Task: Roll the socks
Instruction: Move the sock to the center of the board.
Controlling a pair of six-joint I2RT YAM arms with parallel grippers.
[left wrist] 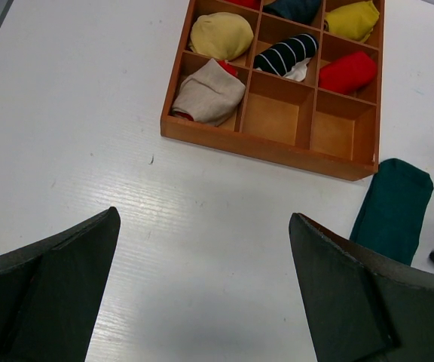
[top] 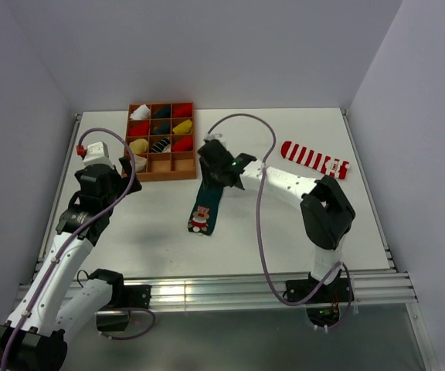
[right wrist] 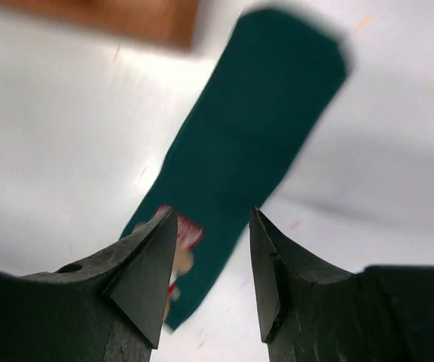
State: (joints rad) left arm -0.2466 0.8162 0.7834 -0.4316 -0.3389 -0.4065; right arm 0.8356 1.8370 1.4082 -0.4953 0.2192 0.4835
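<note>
While the white worktop (top: 284, 232) looks smooth, anything soft on it may slide. Ahead of the left tool (left wrist: 203, 215), which gapes wide and empty, sits the wooden compartment tray (left wrist: 266, 147) with a bunched beige sock (left wrist: 208, 94) in its nearest corner cell. Directly under the right tool (right wrist: 212, 213), whose jaws are parted and hold nothing, lies the long dark green knit sock (right wrist: 255, 128), flat. It is probably light and limp, and best pinched at its plain end. The red-and-white striped sock (top: 315, 158) lies well to that tool's right.
</note>
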